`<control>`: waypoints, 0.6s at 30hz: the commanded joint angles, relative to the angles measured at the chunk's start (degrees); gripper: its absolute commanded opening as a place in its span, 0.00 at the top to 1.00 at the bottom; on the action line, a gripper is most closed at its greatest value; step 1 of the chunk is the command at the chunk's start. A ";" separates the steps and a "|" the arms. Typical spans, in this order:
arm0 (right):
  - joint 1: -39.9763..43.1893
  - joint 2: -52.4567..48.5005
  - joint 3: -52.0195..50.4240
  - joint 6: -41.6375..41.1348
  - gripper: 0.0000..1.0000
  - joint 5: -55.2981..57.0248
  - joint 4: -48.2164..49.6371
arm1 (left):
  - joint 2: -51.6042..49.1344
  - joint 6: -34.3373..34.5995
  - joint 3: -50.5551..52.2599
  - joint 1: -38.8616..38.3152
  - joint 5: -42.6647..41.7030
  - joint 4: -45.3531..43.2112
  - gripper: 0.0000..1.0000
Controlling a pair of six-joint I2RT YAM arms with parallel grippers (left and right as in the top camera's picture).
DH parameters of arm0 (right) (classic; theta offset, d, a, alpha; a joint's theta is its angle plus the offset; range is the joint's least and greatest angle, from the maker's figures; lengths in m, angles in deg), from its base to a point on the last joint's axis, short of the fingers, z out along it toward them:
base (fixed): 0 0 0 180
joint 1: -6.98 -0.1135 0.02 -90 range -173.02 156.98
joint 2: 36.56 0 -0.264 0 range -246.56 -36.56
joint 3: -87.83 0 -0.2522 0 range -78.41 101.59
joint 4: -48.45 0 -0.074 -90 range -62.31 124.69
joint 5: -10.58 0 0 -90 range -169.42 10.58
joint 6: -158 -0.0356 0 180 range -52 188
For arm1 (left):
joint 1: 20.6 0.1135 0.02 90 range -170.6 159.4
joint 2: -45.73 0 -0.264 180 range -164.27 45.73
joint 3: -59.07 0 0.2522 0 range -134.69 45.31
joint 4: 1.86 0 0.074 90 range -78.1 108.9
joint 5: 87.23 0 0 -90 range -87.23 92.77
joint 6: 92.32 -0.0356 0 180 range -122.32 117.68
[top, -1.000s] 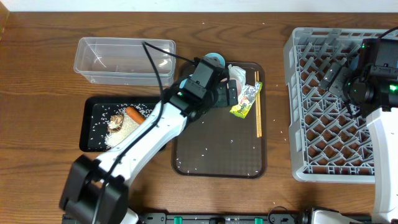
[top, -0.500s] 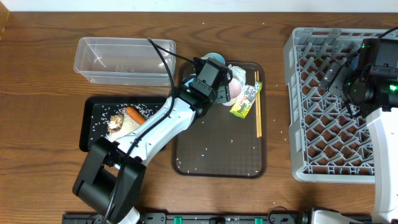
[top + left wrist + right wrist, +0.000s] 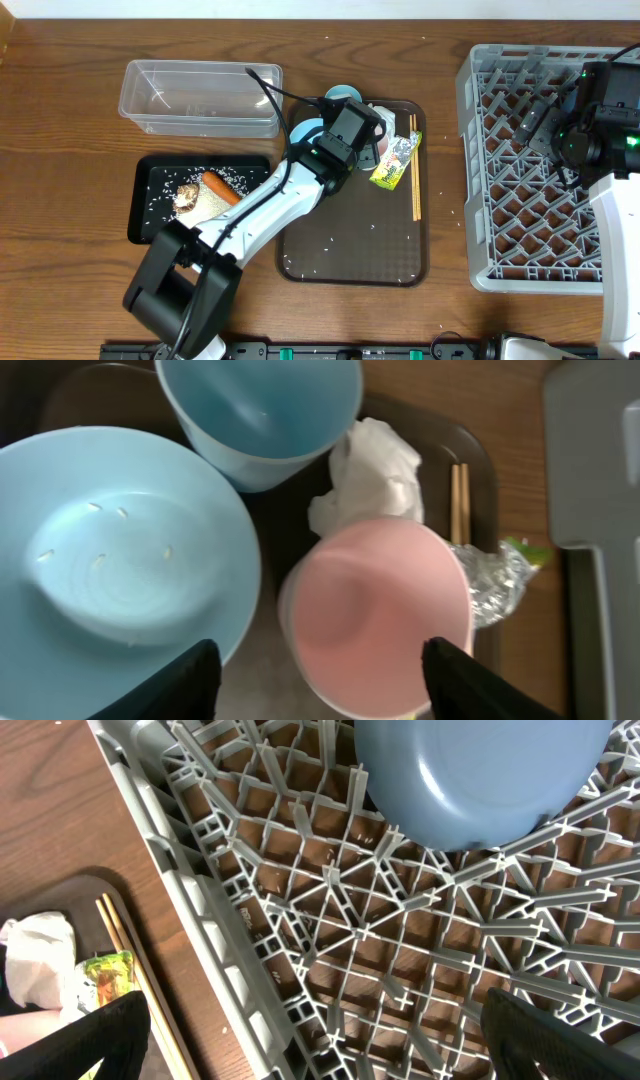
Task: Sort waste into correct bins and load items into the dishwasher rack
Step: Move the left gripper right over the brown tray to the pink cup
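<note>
- Over the top end of the brown serving tray, the left gripper hangs straight above the pinkish-white cup. Its fingers are part-spread to either side of the rim, and a gap shows at the left finger, so no firm pinch is evident yet. This straddle probably prepares a lift by the cup's wall.
- Beside that cup stand the light-blue cup and a pale bowl that holds a few rice grains. All three are upright on the tray and await loading.
- Crumpled white paper, the snack wrapper and the chopsticks lie along the tray's right side, not yet sorted.
- White rice, the brown food lump and the carrot sit in the black tray, evidently the food-waste bin. The clear tub appears empty, presumably kept for wrapper and paper.
- The right gripper hovers with its jaws fully spread and holds nothing. Below it is the dishwasher rack, where the blue plate already rests among the pegs.
</note>
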 commanded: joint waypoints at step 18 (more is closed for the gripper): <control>0.28 -0.39 0.33 -0.55 0.01 0.39 -0.02 | -4.04 5.01 -0.74 0.02 2.14 -0.98 0.56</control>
